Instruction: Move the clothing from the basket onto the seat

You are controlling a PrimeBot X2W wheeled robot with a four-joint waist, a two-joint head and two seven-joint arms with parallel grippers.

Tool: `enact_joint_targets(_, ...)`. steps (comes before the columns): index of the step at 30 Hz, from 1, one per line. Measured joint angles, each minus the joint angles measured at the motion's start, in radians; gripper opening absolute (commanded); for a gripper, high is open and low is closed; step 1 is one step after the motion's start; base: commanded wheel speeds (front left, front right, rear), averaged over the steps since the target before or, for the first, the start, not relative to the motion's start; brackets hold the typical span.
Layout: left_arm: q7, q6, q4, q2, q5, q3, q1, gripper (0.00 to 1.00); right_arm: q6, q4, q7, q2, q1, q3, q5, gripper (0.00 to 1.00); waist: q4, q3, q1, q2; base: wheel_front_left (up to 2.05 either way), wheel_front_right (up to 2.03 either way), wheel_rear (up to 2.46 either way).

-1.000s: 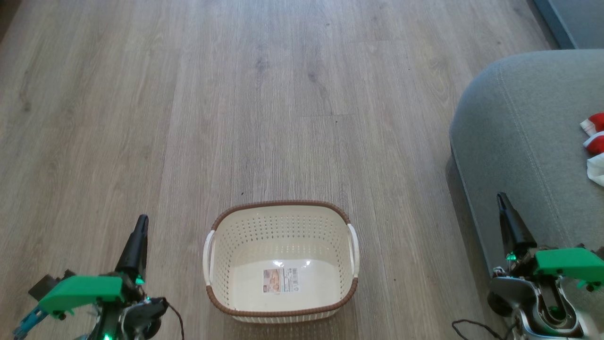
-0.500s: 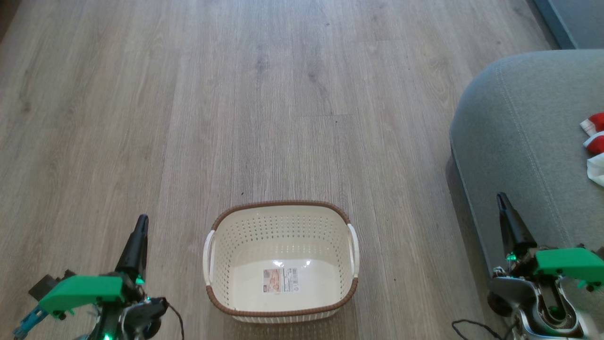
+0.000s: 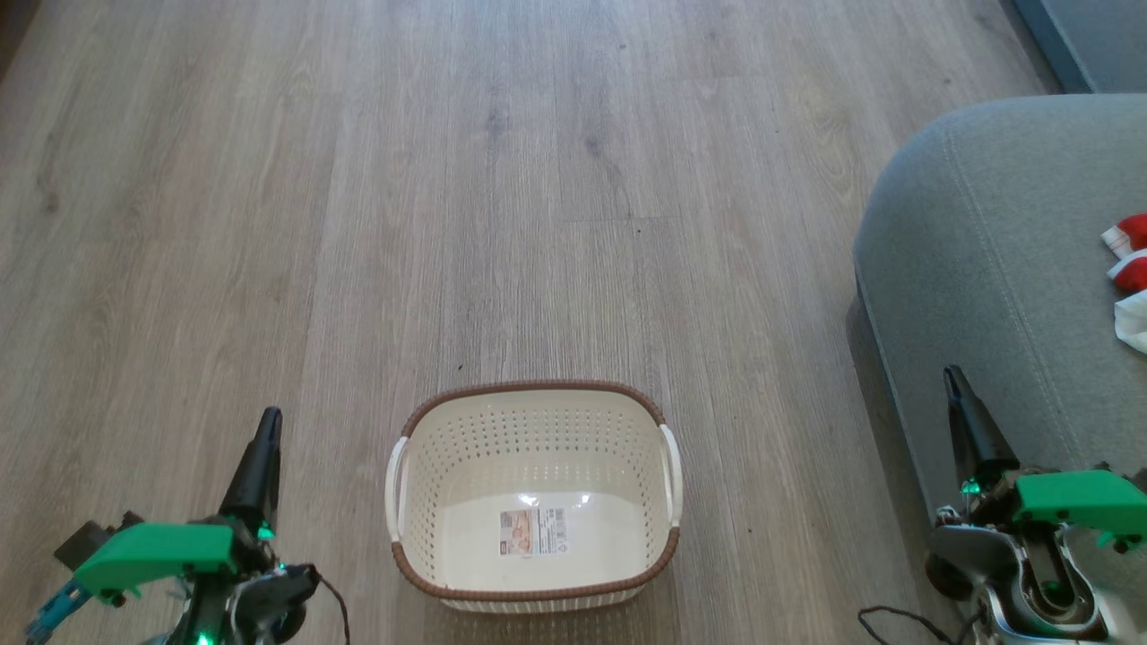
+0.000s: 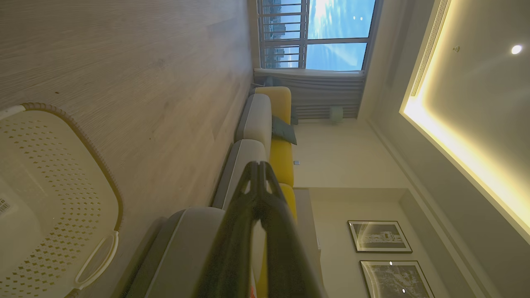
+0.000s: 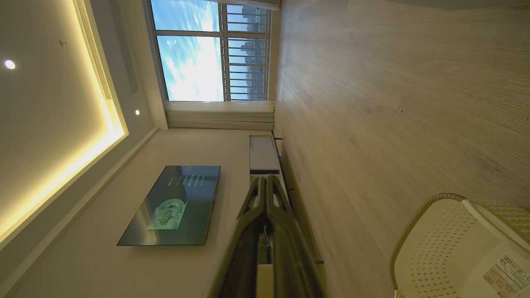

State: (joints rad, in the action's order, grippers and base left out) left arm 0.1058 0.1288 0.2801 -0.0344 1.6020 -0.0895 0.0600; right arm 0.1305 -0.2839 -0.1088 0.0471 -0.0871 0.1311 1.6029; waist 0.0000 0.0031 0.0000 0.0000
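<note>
We find the basket (image 3: 535,387) empty at six o'clock, the clothing (image 3: 1133,271) on the seat (image 3: 977,260) at three, left claw (image 3: 266,423) and right claw (image 3: 952,378) closed, empty.

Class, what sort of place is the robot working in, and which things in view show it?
Most likely a home living room: there is a grey sofa, a wall-mounted TV and framed pictures.
</note>
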Motion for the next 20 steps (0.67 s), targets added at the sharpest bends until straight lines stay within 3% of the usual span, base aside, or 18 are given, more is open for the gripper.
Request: enact_joint_targets(20, 0.0, 0.0, 0.0, 0.0, 0.0, 0.0, 0.0, 0.0, 0.0, 0.0, 0.0, 0.0, 0.0, 0.0, 0.0, 0.0, 0.0, 0.0, 0.0, 0.0, 0.0, 0.0, 0.0)
